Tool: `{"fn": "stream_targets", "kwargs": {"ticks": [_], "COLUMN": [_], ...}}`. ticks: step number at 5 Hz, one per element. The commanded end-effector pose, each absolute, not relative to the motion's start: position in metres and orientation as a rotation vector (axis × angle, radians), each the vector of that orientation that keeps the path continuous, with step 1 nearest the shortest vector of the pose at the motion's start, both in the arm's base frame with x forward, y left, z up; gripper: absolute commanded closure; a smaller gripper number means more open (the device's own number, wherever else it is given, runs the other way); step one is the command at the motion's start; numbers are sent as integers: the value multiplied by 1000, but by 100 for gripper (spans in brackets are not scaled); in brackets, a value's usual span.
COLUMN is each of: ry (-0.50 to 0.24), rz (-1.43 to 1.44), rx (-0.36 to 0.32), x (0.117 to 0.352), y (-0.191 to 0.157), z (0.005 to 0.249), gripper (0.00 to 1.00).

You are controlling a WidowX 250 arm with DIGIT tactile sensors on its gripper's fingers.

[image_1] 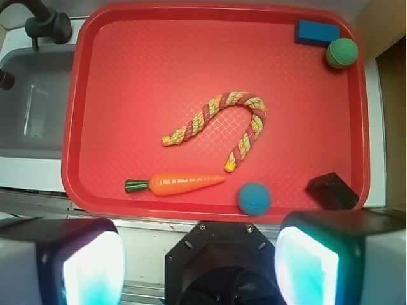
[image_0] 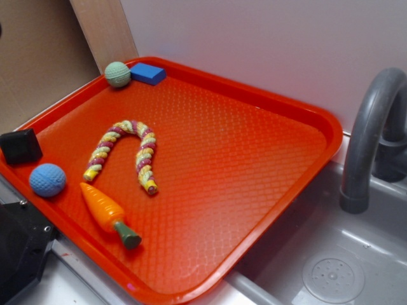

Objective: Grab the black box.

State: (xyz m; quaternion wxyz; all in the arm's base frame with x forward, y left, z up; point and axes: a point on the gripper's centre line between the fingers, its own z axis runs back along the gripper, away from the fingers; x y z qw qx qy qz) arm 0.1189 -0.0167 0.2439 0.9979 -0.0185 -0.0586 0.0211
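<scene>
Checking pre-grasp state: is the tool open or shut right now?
Open. In the wrist view the tool shows its two fingers spread wide apart, nothing between them. The black box sits untouched on the red tray.

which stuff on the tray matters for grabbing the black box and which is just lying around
For the job:
black box, at the tray's edge beside the blue ball
gripper, open, over the tray

Just lying about:
blue ball
toy carrot
rope
green ball
blue block
red tray itself
sink and faucet
</scene>
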Motion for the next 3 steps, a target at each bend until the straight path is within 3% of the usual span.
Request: {"fn": "stream_targets", "kwargs": {"ticks": [1, 2, 3], "ry": [-117, -76, -84], "rz": [42, -46, -265], "rx": [-37, -20, 51], "x": [119, 119, 131], "y": [-17, 30, 59], "z": [244, 205, 187], "gripper": [0, 0, 0]}}
